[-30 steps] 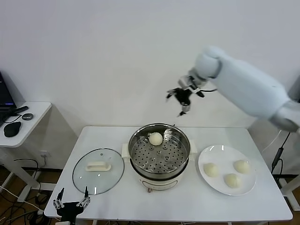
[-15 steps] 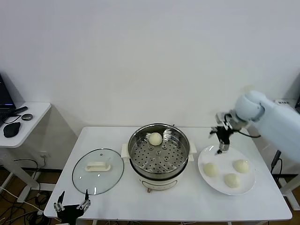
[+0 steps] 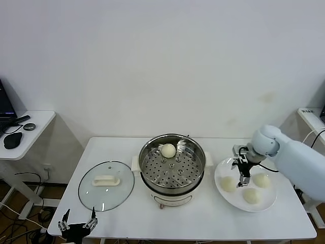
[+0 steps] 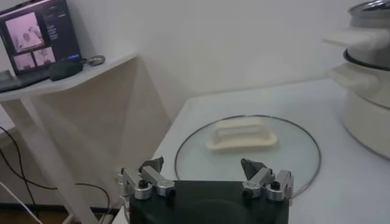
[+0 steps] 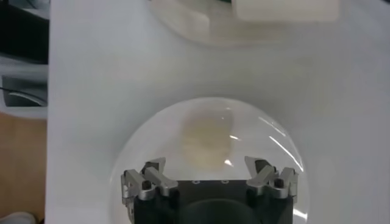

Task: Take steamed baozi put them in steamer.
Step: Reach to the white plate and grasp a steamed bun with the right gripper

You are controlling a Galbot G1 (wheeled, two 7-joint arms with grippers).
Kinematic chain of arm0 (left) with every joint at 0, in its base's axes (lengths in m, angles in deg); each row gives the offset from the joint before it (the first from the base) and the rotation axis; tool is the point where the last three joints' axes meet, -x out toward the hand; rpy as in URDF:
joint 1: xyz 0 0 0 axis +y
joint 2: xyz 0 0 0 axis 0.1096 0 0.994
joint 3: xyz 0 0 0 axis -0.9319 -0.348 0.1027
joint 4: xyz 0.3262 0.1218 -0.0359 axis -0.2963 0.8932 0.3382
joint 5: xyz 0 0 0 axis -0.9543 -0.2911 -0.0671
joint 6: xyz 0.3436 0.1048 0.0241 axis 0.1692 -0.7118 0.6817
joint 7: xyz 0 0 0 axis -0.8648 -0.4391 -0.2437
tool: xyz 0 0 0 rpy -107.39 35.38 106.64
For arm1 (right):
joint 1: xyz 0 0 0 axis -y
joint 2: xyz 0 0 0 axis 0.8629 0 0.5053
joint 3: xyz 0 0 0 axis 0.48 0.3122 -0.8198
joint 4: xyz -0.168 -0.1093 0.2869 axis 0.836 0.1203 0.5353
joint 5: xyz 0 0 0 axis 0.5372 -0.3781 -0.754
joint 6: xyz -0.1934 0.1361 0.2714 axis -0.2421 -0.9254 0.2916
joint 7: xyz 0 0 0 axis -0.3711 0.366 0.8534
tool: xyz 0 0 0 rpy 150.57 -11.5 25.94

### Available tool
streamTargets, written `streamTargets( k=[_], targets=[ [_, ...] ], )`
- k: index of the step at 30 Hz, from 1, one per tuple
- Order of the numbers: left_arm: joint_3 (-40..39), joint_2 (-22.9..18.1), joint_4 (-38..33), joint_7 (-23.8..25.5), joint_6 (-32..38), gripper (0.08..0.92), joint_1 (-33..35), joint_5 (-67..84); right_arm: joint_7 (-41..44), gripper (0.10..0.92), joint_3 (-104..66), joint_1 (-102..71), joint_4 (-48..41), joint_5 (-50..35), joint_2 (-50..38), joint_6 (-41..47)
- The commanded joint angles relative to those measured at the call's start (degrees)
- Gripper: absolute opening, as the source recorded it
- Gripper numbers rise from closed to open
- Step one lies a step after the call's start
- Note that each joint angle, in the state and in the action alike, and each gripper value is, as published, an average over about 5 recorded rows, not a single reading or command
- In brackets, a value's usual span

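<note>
Right end effector (image 3: 243, 179) spread wide above plate (image 3: 222, 173), over baozi (image 3: 228, 184); off-centre descent risks squashing soft bun. Left end effector (image 3: 77, 222) spread, parked.

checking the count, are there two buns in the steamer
No, only one bun sits in the steamer; three others are on the plate.

You get bright, even light with soft shadows in the head view. Glare streaks the plate (image 5: 277, 146) just beyond the right gripper (image 5: 210, 179), where one baozi (image 5: 207, 137) blurs. The steamer (image 3: 172, 165) shines.
</note>
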Motion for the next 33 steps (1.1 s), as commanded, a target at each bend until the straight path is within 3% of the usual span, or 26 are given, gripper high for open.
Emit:
streamTargets(
  k=[1, 33],
  targets=[
    [0.0, 0.0, 0.4, 0.1, -0.1, 0.823, 0.0, 0.1, -1.5, 0.823, -1.8, -3.2, -3.6, 2.5, 3.3, 0.5],
    [-0.1, 0.3, 1.9, 0.0, -0.2, 0.823, -1.1, 0.2, -1.7, 0.823, -3.3, -4.9, -7.8, 6.9, 6.7, -0.7]
  ],
)
